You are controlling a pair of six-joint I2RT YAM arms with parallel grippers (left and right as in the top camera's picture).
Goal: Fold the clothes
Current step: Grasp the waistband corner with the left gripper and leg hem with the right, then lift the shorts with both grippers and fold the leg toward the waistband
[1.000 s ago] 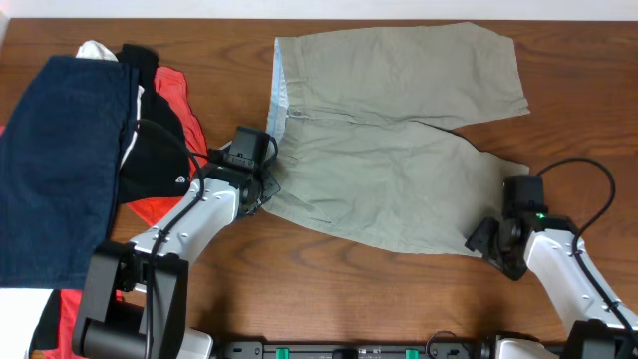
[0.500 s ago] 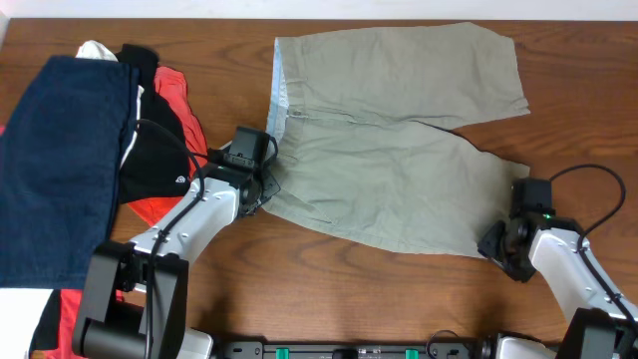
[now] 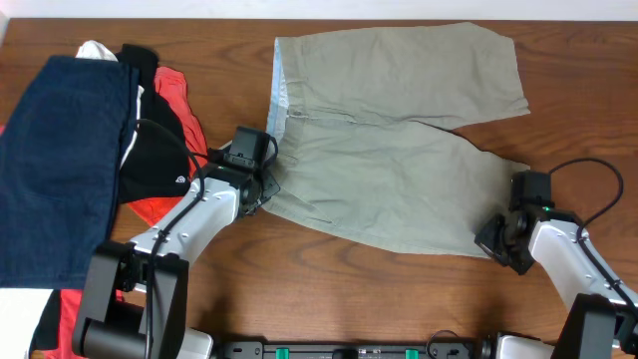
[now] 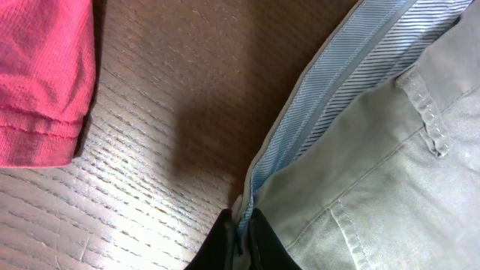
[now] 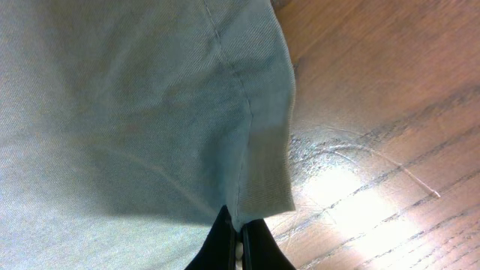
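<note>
Clenching the left gripper (image 4: 241,238) on the waistband corner of the shorts (image 3: 389,150) and the right gripper (image 5: 238,247) on the near leg's hem, probably readying to lift that edge over for a fold; lying spread flat on the table (image 3: 329,289).

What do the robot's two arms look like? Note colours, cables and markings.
The left arm and right arm have white rounded shells, black joints and black wrist blocks. A loose black cable loops by each. The right shows a green light.
</note>
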